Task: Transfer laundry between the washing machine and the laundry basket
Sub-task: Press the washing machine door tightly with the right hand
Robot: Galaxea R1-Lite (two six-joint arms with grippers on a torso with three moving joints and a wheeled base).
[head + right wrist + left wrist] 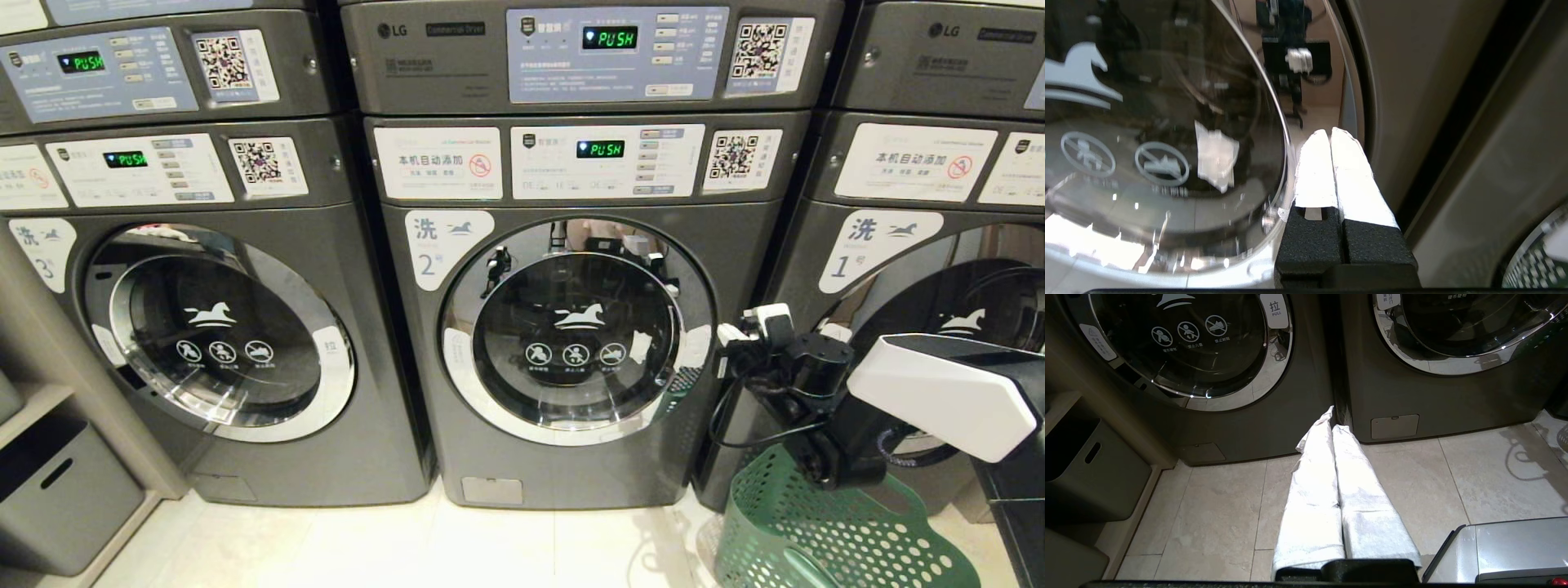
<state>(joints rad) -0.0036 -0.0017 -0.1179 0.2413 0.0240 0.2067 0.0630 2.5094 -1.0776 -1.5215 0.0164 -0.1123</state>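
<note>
The right gripper, white-wrapped fingers pressed together on nothing, points at the chrome ring of the washing machine, whose glossy round door is closed. Below it sits the perforated green laundry basket, partly cut off. No laundry shows.

The left gripper, also closed and empty, hangs over beige floor tiles.

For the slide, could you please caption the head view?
Right gripper, shut, raised at the right rim of washer 2's closed door, above the green basket.
</note>
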